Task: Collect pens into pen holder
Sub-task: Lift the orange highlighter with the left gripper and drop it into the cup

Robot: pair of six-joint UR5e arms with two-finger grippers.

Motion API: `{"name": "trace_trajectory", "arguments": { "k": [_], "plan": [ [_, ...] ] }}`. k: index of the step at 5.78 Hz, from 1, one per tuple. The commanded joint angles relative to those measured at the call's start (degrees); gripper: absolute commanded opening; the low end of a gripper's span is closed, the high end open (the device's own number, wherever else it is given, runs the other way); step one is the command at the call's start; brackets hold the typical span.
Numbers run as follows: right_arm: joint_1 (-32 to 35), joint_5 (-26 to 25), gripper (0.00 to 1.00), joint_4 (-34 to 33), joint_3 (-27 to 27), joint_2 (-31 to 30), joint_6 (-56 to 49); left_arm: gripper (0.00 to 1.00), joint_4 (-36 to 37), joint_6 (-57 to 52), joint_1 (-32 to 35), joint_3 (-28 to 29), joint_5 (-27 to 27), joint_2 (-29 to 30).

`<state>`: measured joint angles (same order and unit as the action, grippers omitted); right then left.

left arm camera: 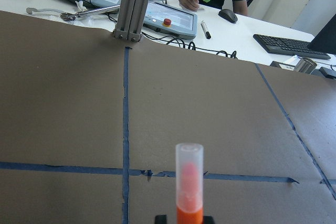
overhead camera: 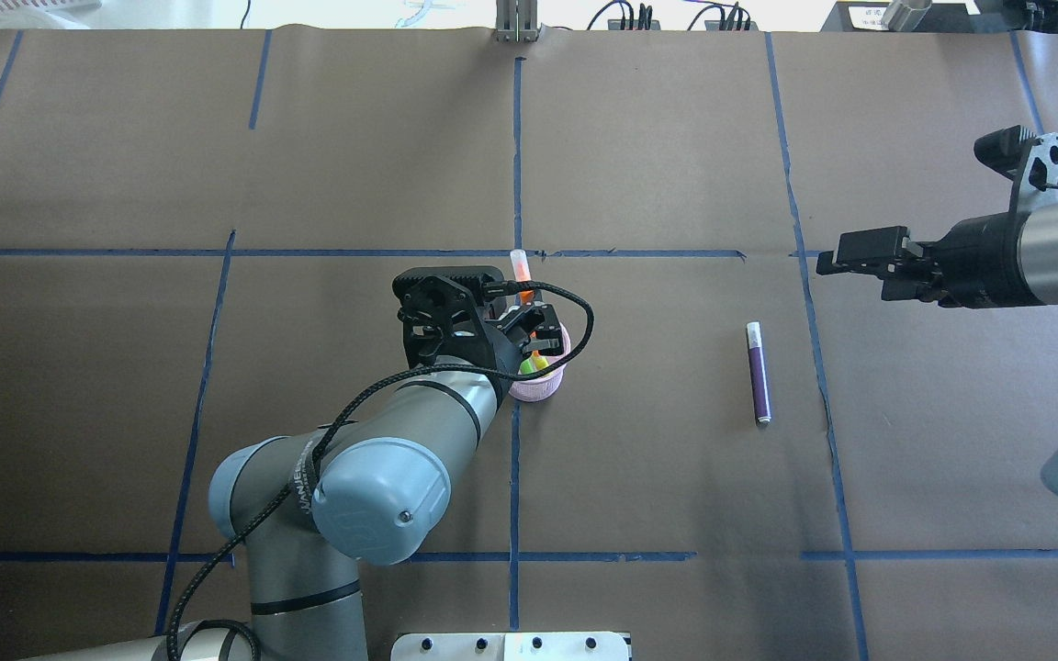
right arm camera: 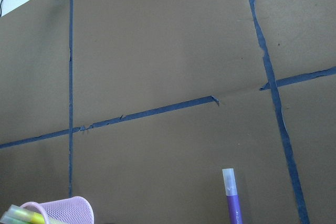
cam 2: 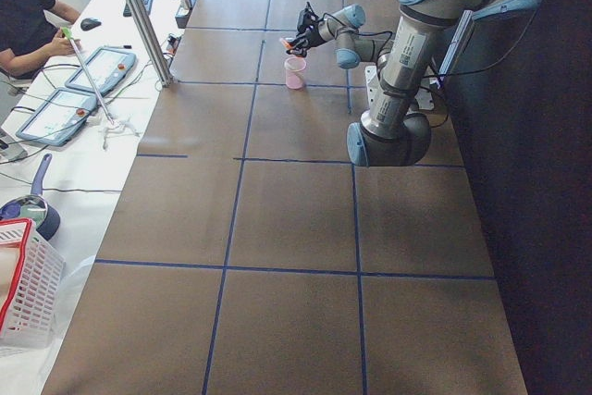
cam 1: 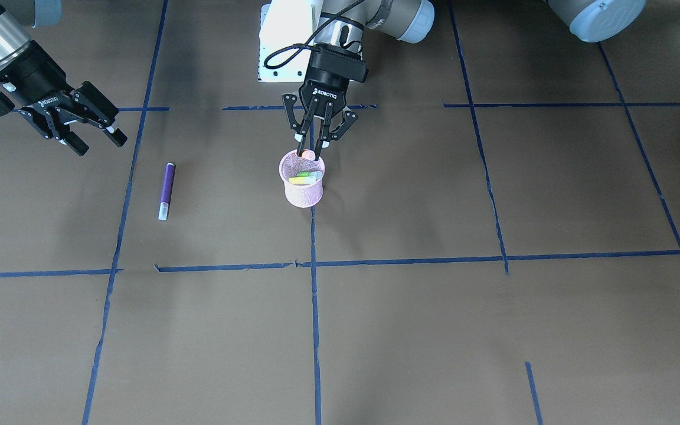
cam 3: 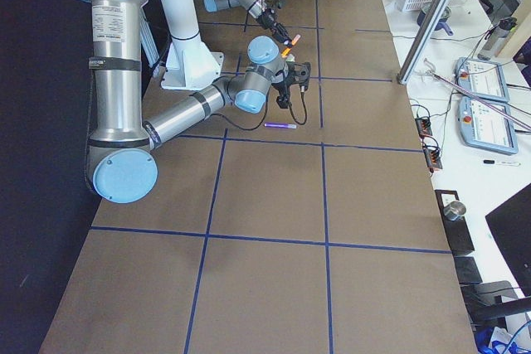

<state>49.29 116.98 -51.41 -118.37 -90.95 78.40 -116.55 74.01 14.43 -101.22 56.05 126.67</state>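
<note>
The pink mesh pen holder (cam 1: 303, 192) stands near the table's centre, also in the overhead view (overhead camera: 543, 386). A green pen (cam 1: 304, 177) lies tilted inside it. My left gripper (cam 1: 311, 141) hovers right over the holder's rim, opening to let go of the orange pen (overhead camera: 520, 268). The left wrist view shows that pen (left arm camera: 189, 182) upright, pale cap up. The purple pen (cam 1: 166, 190) lies flat on the table, also in the overhead view (overhead camera: 758, 372) and the right wrist view (right arm camera: 232, 198). My right gripper (cam 1: 99, 144) is open and empty, raised beside the purple pen.
Blue tape lines (cam 1: 314, 307) divide the brown table into squares. The white robot base (cam 1: 281, 41) stands behind the holder. An aluminium post (left arm camera: 134, 3) and the operators' desk with teach pendants (left arm camera: 157, 19) are beyond the far edge.
</note>
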Motion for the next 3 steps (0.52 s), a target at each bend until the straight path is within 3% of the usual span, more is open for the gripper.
{"name": "trace_trajectory", "arguments": {
  "k": [1, 3],
  "plan": [
    [0.01, 0.0, 0.99, 0.0, -0.2, 0.07, 0.26, 0.97, -0.25, -0.1, -0.36, 0.32, -0.06, -0.1],
    [0.01, 0.78, 0.99, -0.26, 0.5, 0.07, -0.26, 0.92, -0.25, -0.53, -0.1, -2.9, 0.9, -2.11]
  ]
}}
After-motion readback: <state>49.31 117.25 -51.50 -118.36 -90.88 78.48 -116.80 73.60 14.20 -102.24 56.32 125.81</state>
